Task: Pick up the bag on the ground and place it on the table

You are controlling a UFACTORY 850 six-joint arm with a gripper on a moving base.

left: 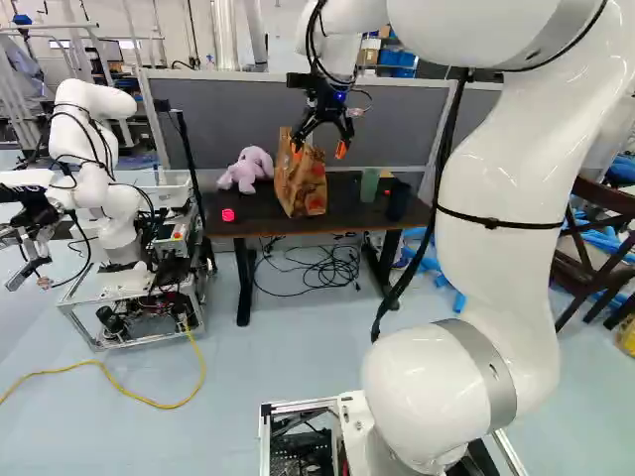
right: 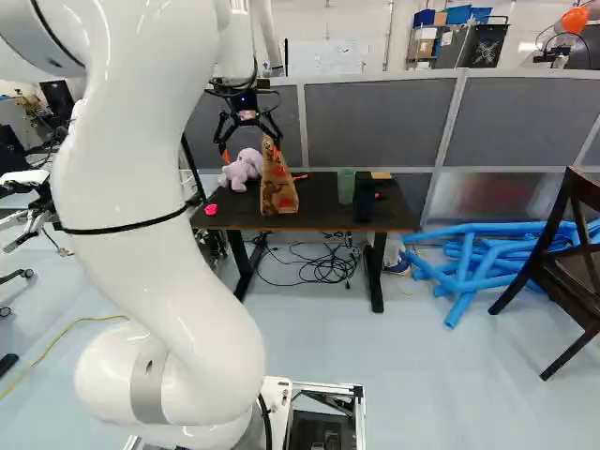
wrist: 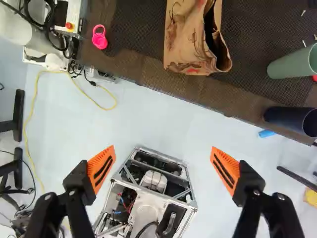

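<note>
Bag [left: 301, 186] stands upright on the table [left: 345, 211]; my claw [left: 318, 148] is released, fingers spread wide apart.

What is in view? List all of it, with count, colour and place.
Bag: one, brown, upright on table
Table: one, dark, ahead of arm
Plush toy: one, lilac, on table beside bag
Small item: one, pink, near table edge
Cups: two, green and dark blue, on table
Loose cables: several, black, under table
Floor cable: one, yellow, left base view's left
Tubes: several, blue, on floor
Chair: one, dark brown, right base view's right
Partitions: several, grey, behind table
Another robot: one, white, left base view's left
Arm: one, white
Gripper: one, black, orange pads, open
</note>
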